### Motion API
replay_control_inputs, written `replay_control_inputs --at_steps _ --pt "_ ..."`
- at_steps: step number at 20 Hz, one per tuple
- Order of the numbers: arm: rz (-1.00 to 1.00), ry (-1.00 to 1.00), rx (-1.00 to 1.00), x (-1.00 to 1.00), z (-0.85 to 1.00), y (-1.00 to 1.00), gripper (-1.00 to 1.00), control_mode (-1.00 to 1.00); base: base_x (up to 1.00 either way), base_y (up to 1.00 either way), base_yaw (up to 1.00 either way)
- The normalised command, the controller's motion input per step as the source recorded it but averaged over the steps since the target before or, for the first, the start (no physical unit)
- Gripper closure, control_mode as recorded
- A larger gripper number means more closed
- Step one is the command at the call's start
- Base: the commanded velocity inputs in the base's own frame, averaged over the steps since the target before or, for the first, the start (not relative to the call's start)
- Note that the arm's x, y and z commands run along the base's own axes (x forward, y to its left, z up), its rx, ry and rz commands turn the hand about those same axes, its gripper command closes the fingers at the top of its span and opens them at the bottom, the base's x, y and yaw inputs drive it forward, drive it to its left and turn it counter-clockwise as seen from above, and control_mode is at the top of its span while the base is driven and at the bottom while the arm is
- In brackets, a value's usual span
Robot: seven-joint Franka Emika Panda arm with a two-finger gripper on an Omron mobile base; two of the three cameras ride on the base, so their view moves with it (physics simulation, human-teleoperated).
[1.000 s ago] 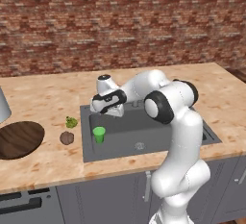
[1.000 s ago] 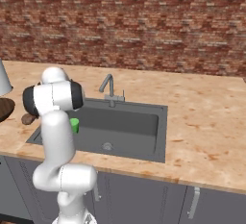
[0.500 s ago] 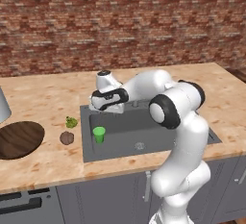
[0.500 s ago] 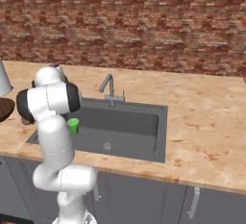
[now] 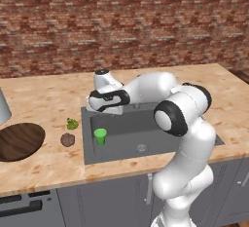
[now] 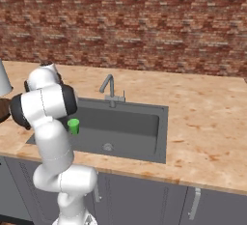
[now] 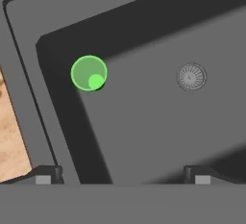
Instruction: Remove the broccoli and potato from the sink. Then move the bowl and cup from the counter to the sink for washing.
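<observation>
The green cup (image 5: 100, 136) stands upright in the left end of the dark sink (image 5: 160, 131), also seen as the cup (image 6: 73, 126) and from above as the cup (image 7: 89, 73). My gripper (image 5: 103, 109) hovers open over the sink's front left part, above and in front of the cup, with nothing between its fingertips (image 7: 45, 175). Left of the sink on the counter (image 5: 48, 99) lie the broccoli (image 5: 72, 123) and the potato (image 5: 67, 140). The brown bowl (image 5: 19, 141) rests further left on the counter.
The faucet (image 6: 110, 88) rises behind the sink's back rim. The drain (image 7: 191, 76) sits mid-basin. A pale vessel (image 5: 2, 106) stands at the far left. The brick wall (image 5: 121, 21) closes the back of the counter.
The hand has drifted a little leftward over the sink's left end, still open. The cup, broccoli, potato and bowl stay where they were.
</observation>
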Motion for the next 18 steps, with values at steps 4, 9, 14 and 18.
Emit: replay_control_inputs --at_steps 4,9,14,18 --pt "0.00 0.00 0.04 -0.24 0.19 0.18 -1.00 -1.00 0.00 0.00 0.00" --pt "0.02 0.00 0.09 -0.28 0.19 0.16 -1.00 -1.00 0.00 0.00 0.00" --pt "0.02 0.00 0.13 -0.32 0.13 0.14 -1.00 -1.00 0.00 0.00 0.00" --pt "0.04 0.00 0.10 -0.29 0.10 0.11 -1.00 -1.00 0.00 0.00 0.00"
